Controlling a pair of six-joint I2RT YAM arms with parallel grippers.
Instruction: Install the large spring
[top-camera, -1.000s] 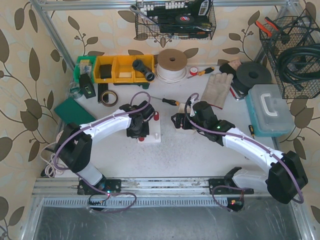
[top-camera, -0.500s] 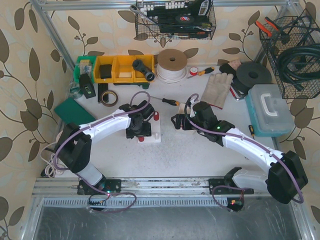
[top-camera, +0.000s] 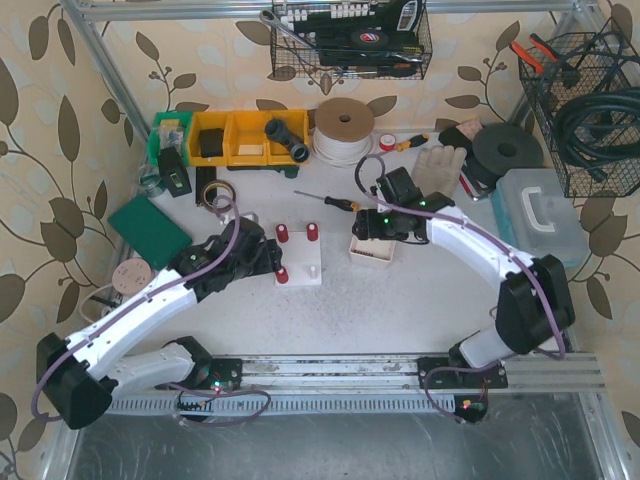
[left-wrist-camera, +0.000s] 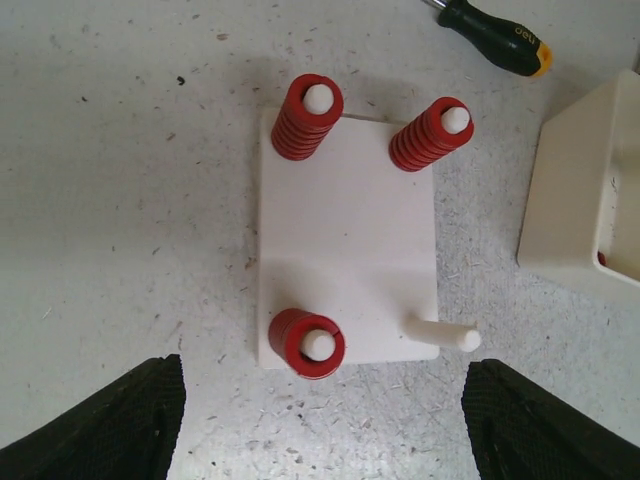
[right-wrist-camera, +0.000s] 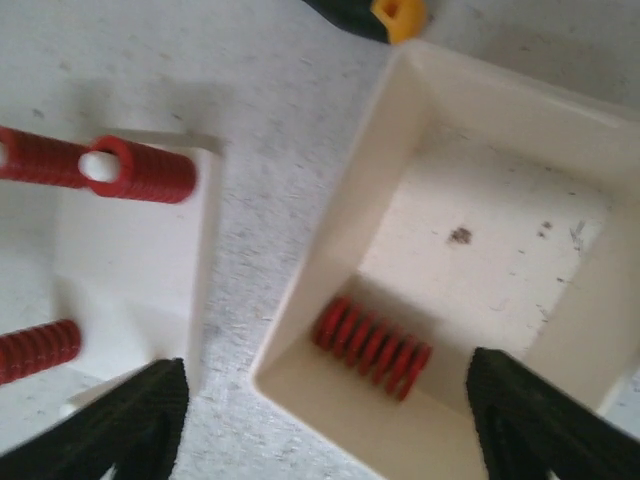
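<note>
Between leaf-patterned walls (top-camera: 40, 150), a speckled table (top-camera: 400, 300) bears the peg board (top-camera: 300, 262).

Bright, even light from above washes the speckled grey counter (left-wrist-camera: 120, 200) and leaves only soft shadows around the white plastic peg board (left-wrist-camera: 345, 240) in the sharp left wrist view, while the right wrist view is blurred, smearing the red coil spring (right-wrist-camera: 372, 347) in the cream plastic box (right-wrist-camera: 340, 200).
</note>
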